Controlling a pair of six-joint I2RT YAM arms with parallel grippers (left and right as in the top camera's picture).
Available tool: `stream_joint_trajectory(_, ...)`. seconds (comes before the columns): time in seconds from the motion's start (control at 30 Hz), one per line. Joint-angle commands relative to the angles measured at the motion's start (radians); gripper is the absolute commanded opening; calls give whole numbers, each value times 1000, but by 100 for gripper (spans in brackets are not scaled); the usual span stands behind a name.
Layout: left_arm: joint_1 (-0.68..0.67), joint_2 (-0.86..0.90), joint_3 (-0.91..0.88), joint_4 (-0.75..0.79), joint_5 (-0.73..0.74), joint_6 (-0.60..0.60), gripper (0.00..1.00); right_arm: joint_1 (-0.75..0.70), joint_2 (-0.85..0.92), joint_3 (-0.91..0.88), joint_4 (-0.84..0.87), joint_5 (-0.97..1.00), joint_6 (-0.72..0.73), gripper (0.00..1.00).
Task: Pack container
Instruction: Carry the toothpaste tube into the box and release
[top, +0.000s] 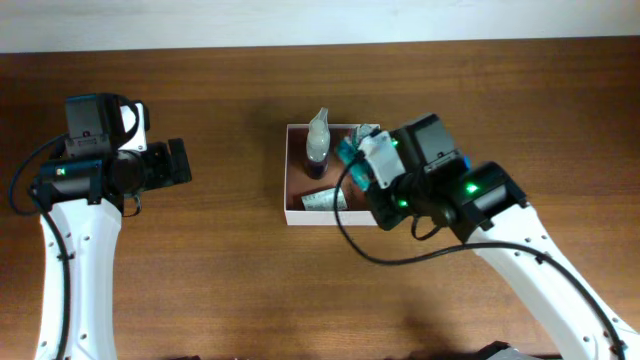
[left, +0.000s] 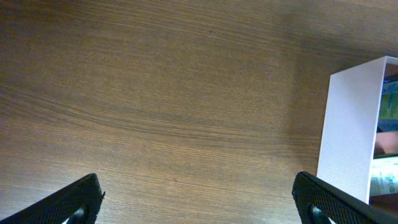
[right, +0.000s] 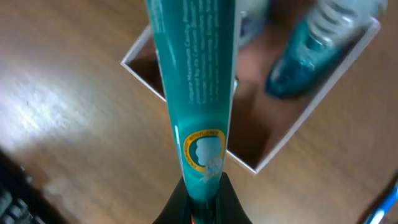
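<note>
The container (top: 287, 180), a square white box with a pinkish-brown inside, sits at the table's middle. It holds an upright clear bottle (top: 318, 142) and a lying white tube (top: 325, 201). My right gripper (top: 372, 168) is over the container's right side, shut on a teal tube (top: 350, 152). In the right wrist view the teal tube (right: 196, 74) hangs from the gripper (right: 202, 199) above the container's near wall (right: 273, 157), with a teal bottle (right: 305, 59) inside. My left gripper (top: 180, 160) is open and empty, left of the container; it also shows in the left wrist view (left: 199, 205).
The brown wooden table (top: 230, 280) surrounds the container. In the left wrist view the container's white outer wall (left: 351, 124) stands at the right edge, with printed packaging showing just over its top.
</note>
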Motion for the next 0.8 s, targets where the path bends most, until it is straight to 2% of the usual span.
stream_joint_trajectory(0.0, 3, -13, 10, 2, 11, -6, 100, 45, 38, 2, 66, -14, -275, 4)
stream_joint_trajectory(0.23, 3, -13, 10, 2, 11, -6, 100, 76, 159, 2, 112, -12, -615, 4)
stream_joint_trajectory(0.3, 3, -13, 10, 2, 11, -6, 100, 76, 206, 2, 113, 39, -681, 4)
stream_joint_trajectory(0.63, 3, -13, 10, 2, 11, -6, 100, 75, 333, 2, 168, 172, -705, 11)
stream_joint_trajectory(0.73, 3, -13, 10, 2, 10, -6, 100, 75, 323, 11, 176, 171, -669, 52)
stream_joint_trajectory(0.77, 3, -13, 10, 2, 11, -6, 100, 76, 314, 27, 173, 172, -608, 99)
